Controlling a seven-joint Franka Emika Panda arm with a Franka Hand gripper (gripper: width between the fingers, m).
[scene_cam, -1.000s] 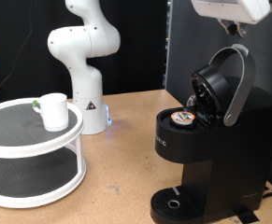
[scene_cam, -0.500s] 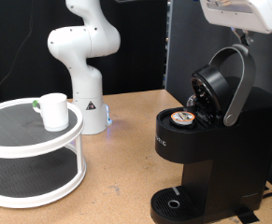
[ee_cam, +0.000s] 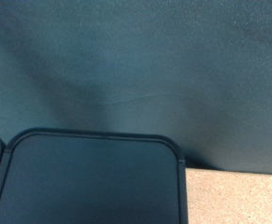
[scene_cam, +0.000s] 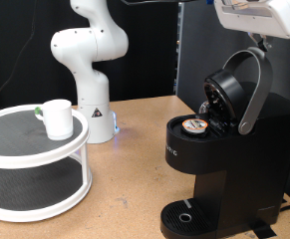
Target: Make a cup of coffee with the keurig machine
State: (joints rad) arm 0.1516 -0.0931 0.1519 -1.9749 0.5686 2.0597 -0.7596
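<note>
We see the black keurig machine (scene_cam: 219, 149) at the exterior view's right, lid raised, a tan-topped pod (scene_cam: 195, 125) in its chamber; pale lettering on its front is too small to read; the gripper (scene_cam: 256, 15) above is shut; the white cup (scene_cam: 57, 119) stands on a round two-tier stand (scene_cam: 35, 189) at left; the wrist view shows only a dark panel.

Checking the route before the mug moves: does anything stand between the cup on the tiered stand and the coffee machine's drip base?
Nothing visible does. The cup sits on the stand; bare tabletop runs to the coffee machine.
</note>
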